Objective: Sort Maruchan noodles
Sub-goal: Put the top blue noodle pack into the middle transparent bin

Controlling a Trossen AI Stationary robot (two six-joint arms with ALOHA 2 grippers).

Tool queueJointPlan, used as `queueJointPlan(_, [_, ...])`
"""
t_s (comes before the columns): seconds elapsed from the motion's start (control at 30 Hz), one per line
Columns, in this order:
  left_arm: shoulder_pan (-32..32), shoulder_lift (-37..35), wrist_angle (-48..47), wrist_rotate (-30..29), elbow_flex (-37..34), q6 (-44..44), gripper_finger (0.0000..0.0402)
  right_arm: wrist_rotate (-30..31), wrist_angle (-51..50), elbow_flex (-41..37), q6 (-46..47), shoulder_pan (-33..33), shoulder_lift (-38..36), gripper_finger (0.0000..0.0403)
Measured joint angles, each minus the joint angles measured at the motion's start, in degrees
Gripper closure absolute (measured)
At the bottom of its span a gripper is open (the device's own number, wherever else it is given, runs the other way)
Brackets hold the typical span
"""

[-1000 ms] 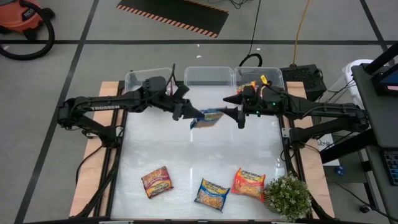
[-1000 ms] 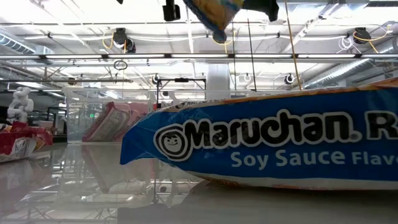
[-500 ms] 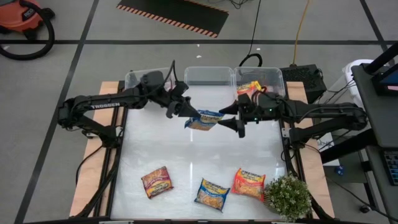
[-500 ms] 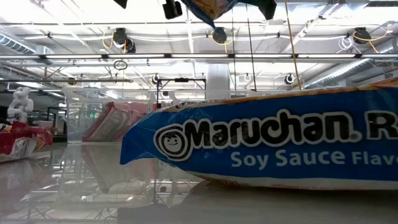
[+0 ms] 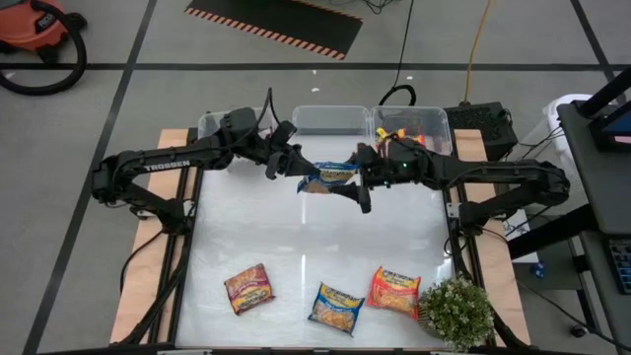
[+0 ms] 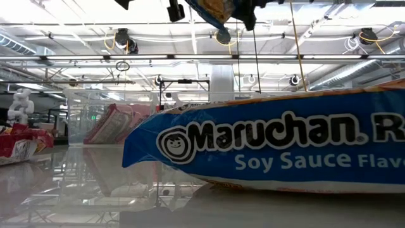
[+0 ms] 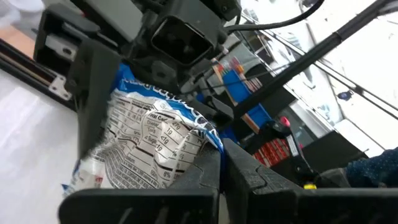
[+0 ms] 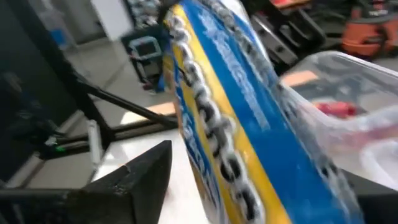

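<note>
A blue Maruchan packet point(image 5: 328, 177) hangs in the air over the far middle of the table, in front of the clear bins. My left gripper point(image 5: 295, 170) is shut on its left end; the left wrist view shows its printed back point(image 7: 149, 140). My right gripper point(image 5: 358, 187) is open at its right end, one finger on either side of the packet's edge point(image 8: 236, 124); whether they touch I cannot tell. A dark red packet point(image 5: 248, 288), a blue one point(image 5: 336, 307) and an orange one point(image 5: 394, 290) lie flat near the near edge. My left gripper pinches the blue packet's left end point(image 7: 134, 155) between its two fingers point(image 7: 239, 171), coming roughly level from the table's left. The packet is lifted clear and sticks out from the fingers toward the right arm, its end crumpled at the hold.
Three clear bins stand along the far edge: left point(image 5: 219, 122), middle point(image 5: 330, 116) and right point(image 5: 426, 120), the right one holding red and orange packets. A potted plant point(image 5: 455, 311) sits at the near right corner. The lying blue packet point(image 6: 272, 142) fills the low view.
My right gripper moved toward the table's left until its open fingers stand around the packet's right end. My left gripper carried the packet slightly toward the far edge, still lifted clear.
</note>
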Motion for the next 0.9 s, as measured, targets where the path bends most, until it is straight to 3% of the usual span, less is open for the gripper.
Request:
queueJointPlan(0.2, [-0.02, 0.00, -0.23, -4.03, 0.00, 0.35, 0.0396, -9.41, 2.87, 0.00, 1.72, -3.91, 0.94, 0.0202])
queueJointPlan(0.43, [-0.82, 0.00, -0.41, -5.02, 0.00, 2.22, 0.0389, -12.76, 2.17, 0.00, 2.71, -7.27, -0.49, 0.0270])
queueJointPlan(0.63, [-1.66, 0.00, -0.59, -10.59, 0.00, 5.90, 0.0327, -19.62, 1.93, 0.00, 3.75, -10.61, -0.51, 0.0294])
queueJointPlan(0.9, [-1.13, -0.11, -4.85, -22.22, 0.02, 7.31, 0.0243, -20.97, 0.30, -0.07, 7.02, -15.45, -0.42, 0.0287])
